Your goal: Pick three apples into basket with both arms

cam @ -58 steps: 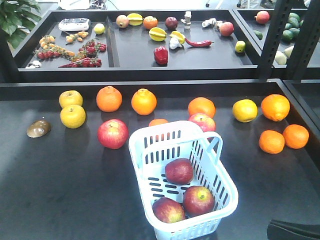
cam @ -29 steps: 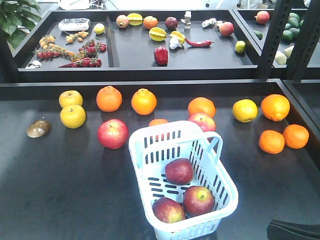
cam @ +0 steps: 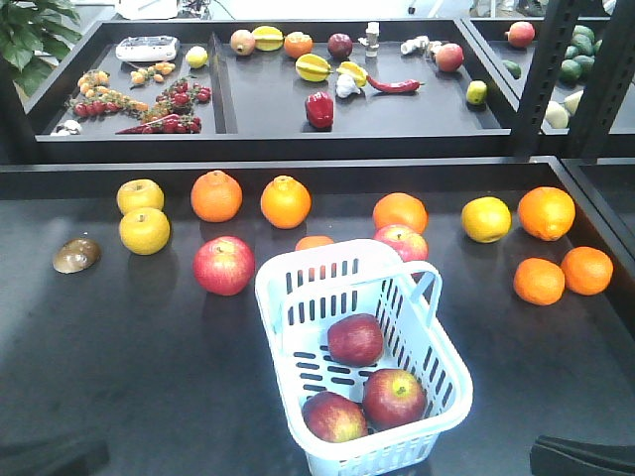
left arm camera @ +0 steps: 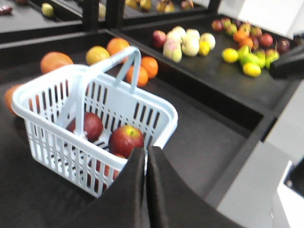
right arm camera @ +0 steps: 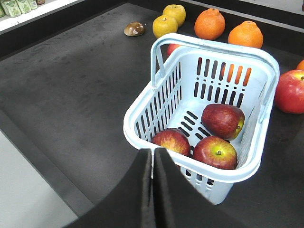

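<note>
Both grippers are pressed together and hold nothing: the left gripper (left arm camera: pixel 146 156) shows its dark fingers meeting in a thin seam just in front of the basket (left arm camera: pixel 45 102), and the right gripper (right arm camera: pixel 153 164) is likewise closed just before the basket's near rim. Three apples (cam: pixel 355 339) lie inside the basket on the black table (cam: pixel 129 367), two toward the near end and one behind them. Beyond the basket, two more red apples (cam: pixel 223 265), oranges (cam: pixel 286 201) and yellow fruits (cam: pixel 144 230) sit scattered on the table. Farther back, a tray (cam: pixel 268 99) carries mixed produce.
</note>
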Robot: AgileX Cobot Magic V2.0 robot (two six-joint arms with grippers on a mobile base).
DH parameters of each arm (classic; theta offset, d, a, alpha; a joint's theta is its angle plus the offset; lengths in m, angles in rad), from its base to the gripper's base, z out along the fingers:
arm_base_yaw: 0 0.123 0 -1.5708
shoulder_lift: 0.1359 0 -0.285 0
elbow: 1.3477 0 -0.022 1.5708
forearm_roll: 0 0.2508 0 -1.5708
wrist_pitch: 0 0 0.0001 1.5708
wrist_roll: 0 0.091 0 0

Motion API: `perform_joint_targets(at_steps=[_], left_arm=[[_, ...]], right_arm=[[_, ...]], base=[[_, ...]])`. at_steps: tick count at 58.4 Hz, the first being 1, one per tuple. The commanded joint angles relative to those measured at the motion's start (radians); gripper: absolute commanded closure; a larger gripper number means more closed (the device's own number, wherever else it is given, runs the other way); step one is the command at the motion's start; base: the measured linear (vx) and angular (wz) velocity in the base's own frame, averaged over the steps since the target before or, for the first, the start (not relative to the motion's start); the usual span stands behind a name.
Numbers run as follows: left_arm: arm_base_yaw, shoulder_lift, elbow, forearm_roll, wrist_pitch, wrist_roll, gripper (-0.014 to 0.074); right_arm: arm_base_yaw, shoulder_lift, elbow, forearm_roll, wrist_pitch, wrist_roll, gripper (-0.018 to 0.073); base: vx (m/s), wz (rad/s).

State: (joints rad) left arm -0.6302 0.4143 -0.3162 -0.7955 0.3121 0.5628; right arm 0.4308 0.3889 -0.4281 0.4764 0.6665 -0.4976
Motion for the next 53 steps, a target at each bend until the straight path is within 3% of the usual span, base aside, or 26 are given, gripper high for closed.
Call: perform_joint_targets(at_steps=[1,8,19,28,39,53], left_arm=[[0.001,0.01,-0.006,-0.013,-0.104,-0.005,0.0602],[0.001,0.01,0.071,0.089,-0.172,-0.054,0.0602],[0.001,0.008,0.252,0.262,-0.269,-0.292,0.0602],[0.001,0.008,0.32,0.331,-0.312,-0.446,0.0602],[0.001,0.008,0.32,0.393,-0.379,-0.449,0.0602],[0.001,0.008,0.32,0.407,-0.386,-0.447,0.0602]], right_arm=[[-0.004,0.007,-0.028,0.014,-0.064,-0.009,0.0564],[-0.004,0.007,-0.028,0.014,-0.064,-0.009,0.0564],[-0.004,0.007,-0.028,0.014,-0.064,-0.009,0.0564],[-0.004,0.007,-0.028,0.015,-0.064,-0.012,0.0564],[-0.004,0.007,-0.028,0.018,-0.063,-0.012,0.0564],[-0.004,0.007,-0.028,0.021,-0.063,-0.012,0.0564]], base=[[0.0,0.0],[0.0,0.0],[0.0,0.0],[0.0,0.0],[0.0,0.0],[0.0,0.0]])
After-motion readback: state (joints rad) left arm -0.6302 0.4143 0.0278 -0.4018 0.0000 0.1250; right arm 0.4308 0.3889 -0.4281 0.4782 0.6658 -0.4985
